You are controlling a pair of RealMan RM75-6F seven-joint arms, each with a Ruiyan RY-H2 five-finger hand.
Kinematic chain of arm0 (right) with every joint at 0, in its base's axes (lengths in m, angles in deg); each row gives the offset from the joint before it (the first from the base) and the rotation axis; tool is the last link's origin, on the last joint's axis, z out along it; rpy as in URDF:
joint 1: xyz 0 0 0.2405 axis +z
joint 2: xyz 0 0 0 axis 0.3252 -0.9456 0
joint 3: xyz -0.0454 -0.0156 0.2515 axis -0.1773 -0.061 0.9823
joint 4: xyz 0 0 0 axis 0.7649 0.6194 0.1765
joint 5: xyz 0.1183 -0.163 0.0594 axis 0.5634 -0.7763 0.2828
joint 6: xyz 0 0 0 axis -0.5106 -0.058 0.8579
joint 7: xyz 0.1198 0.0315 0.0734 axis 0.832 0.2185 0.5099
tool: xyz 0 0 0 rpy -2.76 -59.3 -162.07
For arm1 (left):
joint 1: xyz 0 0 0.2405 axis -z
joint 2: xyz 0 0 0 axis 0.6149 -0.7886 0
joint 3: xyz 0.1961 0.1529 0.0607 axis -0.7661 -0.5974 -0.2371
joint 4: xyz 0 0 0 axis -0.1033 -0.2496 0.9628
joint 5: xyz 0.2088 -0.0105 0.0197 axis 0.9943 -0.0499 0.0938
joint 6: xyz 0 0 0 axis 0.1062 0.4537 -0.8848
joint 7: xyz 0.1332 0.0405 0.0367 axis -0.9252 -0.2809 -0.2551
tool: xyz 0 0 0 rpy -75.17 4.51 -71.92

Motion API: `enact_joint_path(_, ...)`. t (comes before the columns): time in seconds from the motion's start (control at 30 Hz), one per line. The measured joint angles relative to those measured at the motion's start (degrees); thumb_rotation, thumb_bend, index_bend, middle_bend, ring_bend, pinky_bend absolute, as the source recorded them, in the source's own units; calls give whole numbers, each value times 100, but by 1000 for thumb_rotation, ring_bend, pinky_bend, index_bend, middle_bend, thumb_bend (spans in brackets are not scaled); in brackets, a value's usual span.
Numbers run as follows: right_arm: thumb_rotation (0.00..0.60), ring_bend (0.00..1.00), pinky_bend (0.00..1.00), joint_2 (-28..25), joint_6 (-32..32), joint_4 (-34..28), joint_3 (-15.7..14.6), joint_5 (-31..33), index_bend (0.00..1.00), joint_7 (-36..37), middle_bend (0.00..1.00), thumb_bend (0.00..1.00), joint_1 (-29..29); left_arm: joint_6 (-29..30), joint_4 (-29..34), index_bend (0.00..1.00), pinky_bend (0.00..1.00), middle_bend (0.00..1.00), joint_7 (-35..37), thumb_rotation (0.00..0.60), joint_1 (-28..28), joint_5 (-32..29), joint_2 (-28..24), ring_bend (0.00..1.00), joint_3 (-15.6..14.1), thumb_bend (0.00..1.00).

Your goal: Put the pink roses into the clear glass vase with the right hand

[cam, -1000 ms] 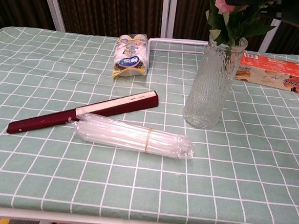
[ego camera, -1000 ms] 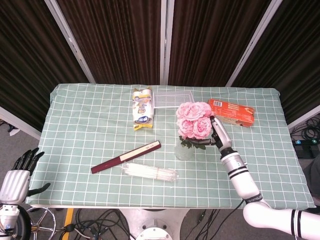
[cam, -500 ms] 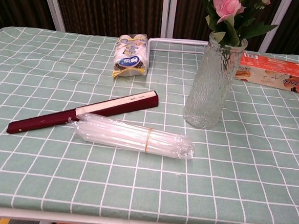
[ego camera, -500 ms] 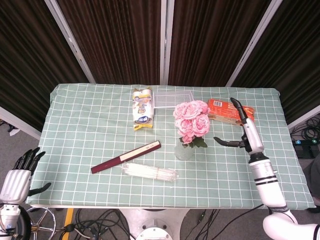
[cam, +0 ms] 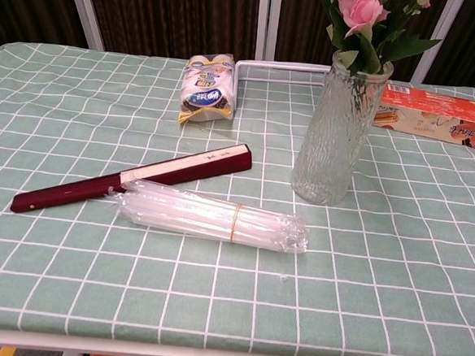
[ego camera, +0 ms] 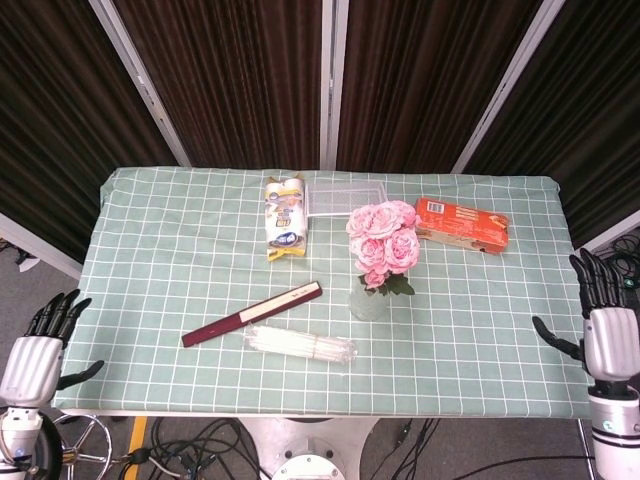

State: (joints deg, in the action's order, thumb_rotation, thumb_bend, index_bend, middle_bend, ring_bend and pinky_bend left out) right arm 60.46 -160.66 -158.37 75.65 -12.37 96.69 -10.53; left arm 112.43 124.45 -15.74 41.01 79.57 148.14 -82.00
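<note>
Roses (ego camera: 385, 240) sit upright in the vase (cam: 339, 128), stems straight down, blooms up. They're off at 10 o'clock from my right hand (ego camera: 603, 325), which is empty, fingers spread.

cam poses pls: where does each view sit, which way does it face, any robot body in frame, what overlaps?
Head view: high, looking steeply down on the whole table; left hand and right hand show at the bottom corners, open.
Chest view: low at the near table edge, looking across; no robot body.
Shared: glass vase holding pink roses, red box, dark red case.
</note>
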Motion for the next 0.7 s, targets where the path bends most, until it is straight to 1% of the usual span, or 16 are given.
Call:
enact_joint_path(0.1, 600, 0, 0, 189, -154, 683, -133, -153, 0, 302, 0, 97, -183, 36, 93, 126, 146, 25, -57, 600, -3, 14, -15, 5, 11, 0)
enact_joint_path(0.2, 600, 0, 0, 398, -179, 1423, -231, -199, 0, 714, 0, 96, -317, 39, 143, 126, 146, 25, -120, 600, -10, 15, -43, 5, 6, 0)
enact_joint_path(0.27, 600, 0, 0, 524, -145, 1867, -291, -204, 0, 782, 0, 100, -389, 2, 164, 126, 146, 25, -163, 600, -11, -1, -59, 5, -7, 0)
enact_joint_path(0.33, 600, 0, 0, 611, -69, 2090, -348, -191, 0, 633, 0, 131, -449, -24, 171, 126, 147, 25, -190, 600, -16, -14, -66, 5, -24, 0)
enact_joint_path(0.43, 600, 0, 0, 683, 91, 2205, -433, -158, 0, 150, 0, 161, -550, -18, 131, 126, 147, 25, -210, 600, -35, -17, -53, 5, -40, 0)
enact_joint_path(0.57, 600, 0, 0, 668, 261, 2071, -522, -130, 0, -475, 0, 162, -681, -6, 4, 126, 146, 25, -169, 600, -79, -45, -3, 5, -67, 0)
enact_joint_path(0.7, 600, 0, 0, 553, 496, 1703, -560, 3, 0, -806, 0, 107, -763, 6, -61, 125, 146, 25, -125, 600, -91, -23, 33, 5, -83, 0)
